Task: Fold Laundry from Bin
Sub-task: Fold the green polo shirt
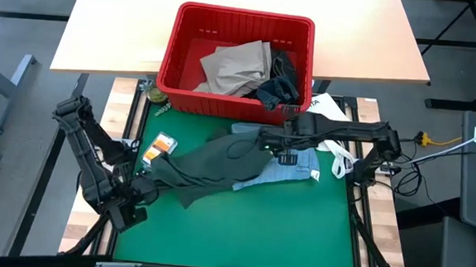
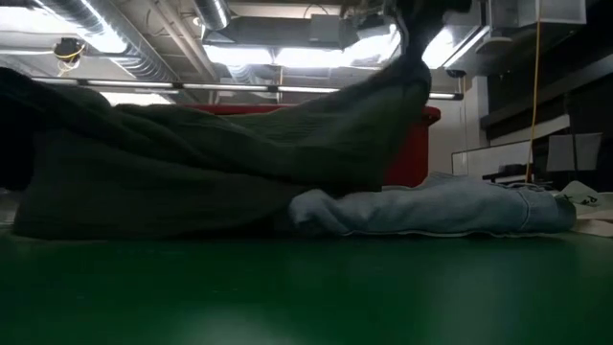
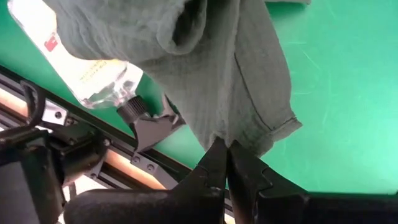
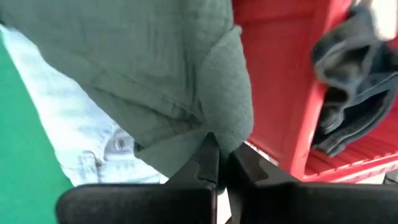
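Green surface up close, and I've got the dark green garment stretched above it. My left tool pinches one corner near the surface's left edge; my right tool pinches another just beside the red bin. The light blue garment lies underneath.

Ceiling ducts, bright strip lights

Ceiling lights glare; low view dim, perhaps blurred.
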Robot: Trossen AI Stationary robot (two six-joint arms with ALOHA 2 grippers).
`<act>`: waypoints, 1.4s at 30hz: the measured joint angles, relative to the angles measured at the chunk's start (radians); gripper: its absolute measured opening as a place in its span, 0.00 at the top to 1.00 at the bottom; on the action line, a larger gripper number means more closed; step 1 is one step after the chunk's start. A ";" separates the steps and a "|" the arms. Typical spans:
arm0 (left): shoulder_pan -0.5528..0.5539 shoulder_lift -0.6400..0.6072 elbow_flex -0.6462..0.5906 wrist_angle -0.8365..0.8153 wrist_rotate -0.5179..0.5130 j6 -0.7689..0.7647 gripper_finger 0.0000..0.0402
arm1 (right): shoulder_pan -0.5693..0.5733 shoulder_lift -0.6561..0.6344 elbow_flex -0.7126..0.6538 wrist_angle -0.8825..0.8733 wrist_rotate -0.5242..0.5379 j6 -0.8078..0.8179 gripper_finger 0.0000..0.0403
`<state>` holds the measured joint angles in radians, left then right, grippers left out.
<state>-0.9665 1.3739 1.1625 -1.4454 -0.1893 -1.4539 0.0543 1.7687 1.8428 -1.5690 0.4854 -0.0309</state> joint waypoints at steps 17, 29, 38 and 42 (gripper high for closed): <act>-0.038 0.000 0.000 0.065 -0.023 -0.011 0.72 | -0.035 0.000 -0.073 0.064 -0.078 -0.004 0.98; -0.017 0.000 -0.120 0.303 -0.459 0.176 0.57 | -0.035 0.000 -0.073 0.064 -0.079 -0.004 0.98; 0.013 0.001 -0.304 0.538 -0.371 0.286 0.61 | -0.035 0.000 -0.073 0.082 -0.079 -0.004 0.98; 0.013 0.001 -0.379 0.605 -0.367 0.286 0.63 | -0.035 0.000 -0.073 0.084 -0.079 -0.004 0.98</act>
<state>-0.9539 1.3746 0.7839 -0.8404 -0.5568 -1.1679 0.0189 1.7687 1.7699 -1.4855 0.4065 -0.0345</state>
